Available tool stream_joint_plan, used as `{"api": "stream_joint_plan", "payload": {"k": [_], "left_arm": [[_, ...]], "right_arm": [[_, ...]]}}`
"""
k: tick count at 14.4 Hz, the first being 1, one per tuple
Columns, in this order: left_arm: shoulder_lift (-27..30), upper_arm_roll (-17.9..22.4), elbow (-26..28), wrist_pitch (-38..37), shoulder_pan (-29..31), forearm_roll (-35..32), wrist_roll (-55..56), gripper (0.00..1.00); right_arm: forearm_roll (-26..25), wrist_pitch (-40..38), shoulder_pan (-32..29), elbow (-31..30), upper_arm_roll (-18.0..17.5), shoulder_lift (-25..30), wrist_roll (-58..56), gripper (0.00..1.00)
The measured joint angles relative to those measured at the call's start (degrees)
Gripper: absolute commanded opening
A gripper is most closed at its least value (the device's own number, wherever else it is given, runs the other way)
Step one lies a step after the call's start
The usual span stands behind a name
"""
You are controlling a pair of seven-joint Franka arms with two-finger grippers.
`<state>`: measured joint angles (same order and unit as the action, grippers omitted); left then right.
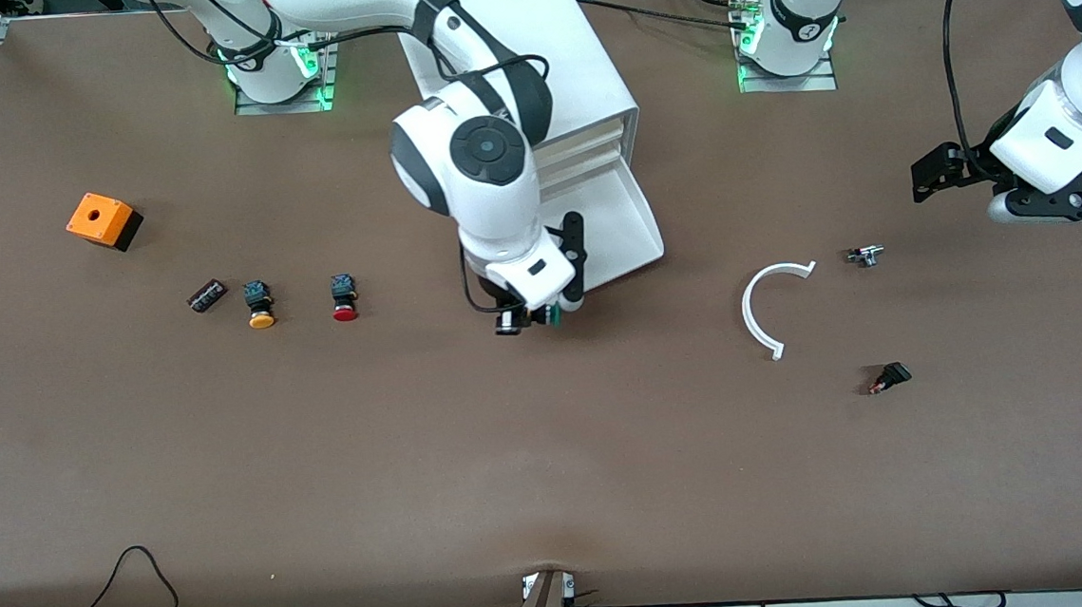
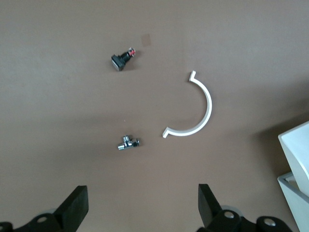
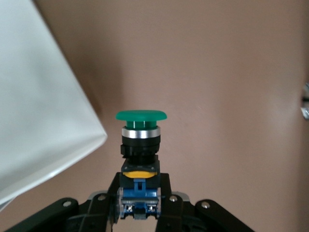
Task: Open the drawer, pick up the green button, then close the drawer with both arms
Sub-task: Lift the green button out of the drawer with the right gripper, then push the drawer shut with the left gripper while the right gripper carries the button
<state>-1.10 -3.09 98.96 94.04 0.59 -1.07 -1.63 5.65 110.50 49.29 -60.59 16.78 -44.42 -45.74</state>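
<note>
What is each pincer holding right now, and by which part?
The right pincer grips the green-capped push button by its black-and-blue body, cap pointing away, beside the open white plastic drawer. The left pincer is open, holding nothing.

Brown desk [image 1: 324,471] carries: white cabinet [image 1: 572,73] w/ bottom drawer [image 1: 631,230] pulled out, mid desk by the robots' edge; orange box [image 1: 103,221], black clip [image 1: 206,295], yellow button [image 1: 259,305], red button [image 1: 344,298] twd right-arm end; white arc [image 1: 769,302], metal fitting [image 1: 864,255], small black part [image 1: 889,378] twd left-arm end.
</note>
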Motion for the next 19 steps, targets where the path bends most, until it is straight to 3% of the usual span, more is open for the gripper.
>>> {"api": "stream_joint_plan", "payload": {"k": [4,11,19], "left_arm": [[-2.6,-0.3,-0.6,-6.2,-1.6,0.1,0.2,1.0],[-4.8,-5.3,-1.5,-6.9,-2.9,2.4,11.8,1.0],[-9.5,-6.1,-1.5,-3.9,-4.5,5.0,16.5,1.0]], "right_arm": [[0.0,0.0,-4.1,-0.3,0.3,0.5,9.3,0.28],[0.0,3.5,-6.7,-4.7,0.4,0.3,26.3,0.28],[0.0,6.6,-13.7,-9.8,0.5,0.3,39.9,0.28]]}}
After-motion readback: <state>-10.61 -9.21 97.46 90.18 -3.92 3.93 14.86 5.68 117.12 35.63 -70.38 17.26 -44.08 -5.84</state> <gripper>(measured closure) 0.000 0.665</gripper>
